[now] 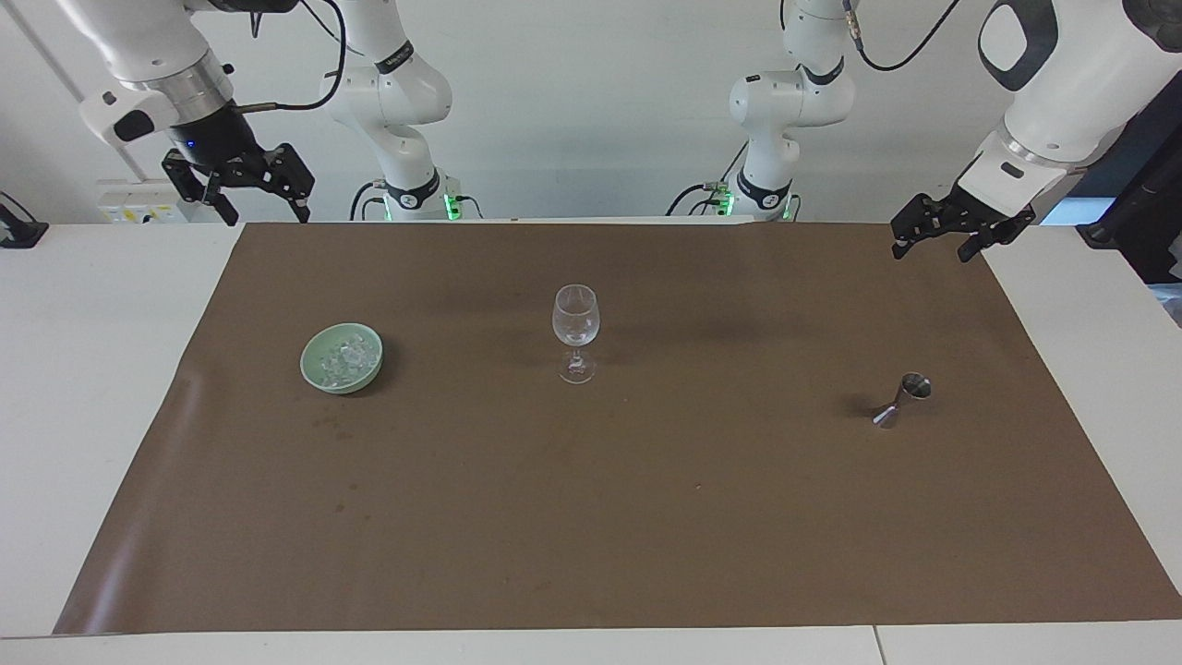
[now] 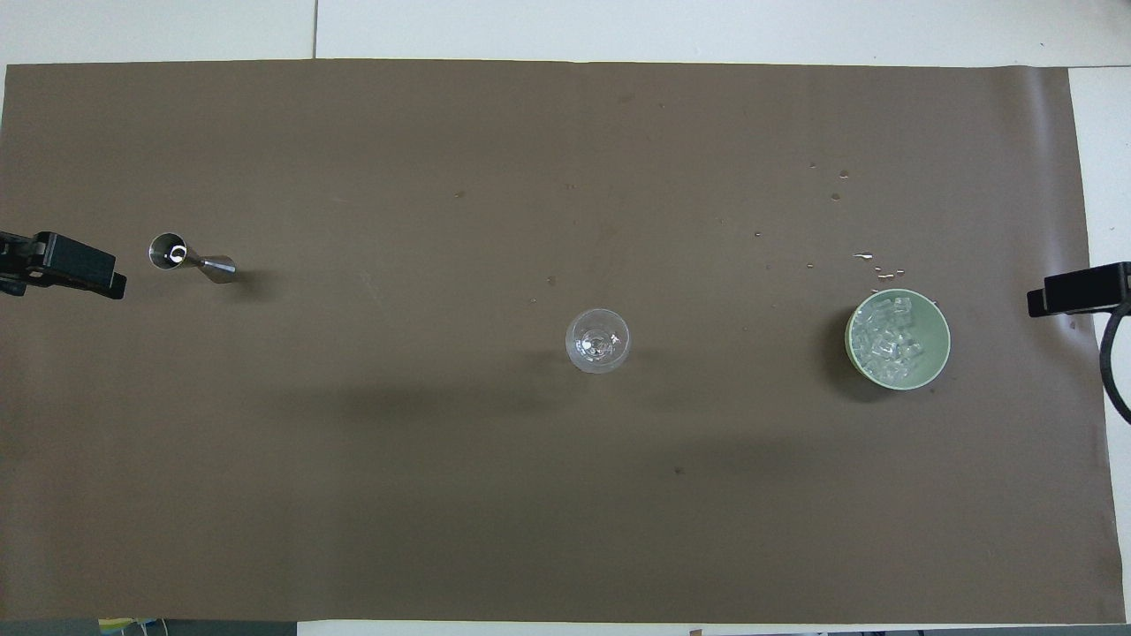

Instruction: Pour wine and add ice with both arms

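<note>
Overhead: wine glass point(image 2: 598, 340) mid-mat point(image 2: 442, 495), both grippers parked open at ends.

On the mat point(image 1: 591, 517) the wine glass point(image 1: 575, 332) stands upright midway, the bowl point(image 1: 342, 357) with the ice point(image 1: 346, 356) in it toward the right arm's end, the jigger point(image 1: 903, 399) toward the left arm's end, all well apart

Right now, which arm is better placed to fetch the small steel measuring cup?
Probably the left. The left gripper, open, hangs at the same end of the table as the small steel measuring cup. The right gripper, also open, waits at the end with the pale green bowl of ice.
</note>
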### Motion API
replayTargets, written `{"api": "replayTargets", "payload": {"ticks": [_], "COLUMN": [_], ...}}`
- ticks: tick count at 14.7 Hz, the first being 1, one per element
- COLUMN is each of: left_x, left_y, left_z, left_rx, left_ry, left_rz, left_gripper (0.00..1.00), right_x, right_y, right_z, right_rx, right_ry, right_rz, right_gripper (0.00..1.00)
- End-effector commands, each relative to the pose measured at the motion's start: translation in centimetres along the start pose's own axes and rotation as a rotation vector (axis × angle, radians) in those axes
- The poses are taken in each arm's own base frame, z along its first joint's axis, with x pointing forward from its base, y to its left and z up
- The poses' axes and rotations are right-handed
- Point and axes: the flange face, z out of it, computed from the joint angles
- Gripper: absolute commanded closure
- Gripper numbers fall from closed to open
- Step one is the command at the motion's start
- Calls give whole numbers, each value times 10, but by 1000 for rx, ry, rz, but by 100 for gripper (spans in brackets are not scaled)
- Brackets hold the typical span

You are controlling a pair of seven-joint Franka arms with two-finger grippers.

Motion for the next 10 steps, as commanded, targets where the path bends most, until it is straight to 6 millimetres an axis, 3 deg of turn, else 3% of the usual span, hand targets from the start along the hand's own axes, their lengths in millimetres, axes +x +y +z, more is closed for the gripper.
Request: {"api": "replayTargets", "payload": {"ticks": [1,5,7,10], "left_x": [-5,-4,-5,17], "left_y": [1,-4,-6,-25], "left_z": [0,-1,3,34], "left_rx": [2,-14,-88,-217], "left_ry": [-15,-12,-33,-105], "left_rz": [10,-22,-135,-396], "left_gripper": [0,0,0,0], "right_x": [-2,-2,-2,-2], "right_y": [1,1,1,1], "right_z": [3,2,2,2], "right_rx": [-2,0,-2,-2], "right_ry": [-4,-2,-3,-3], "right_rz": [-13,-14,-13,-15], "right_gripper": [0,0,0,0]}}
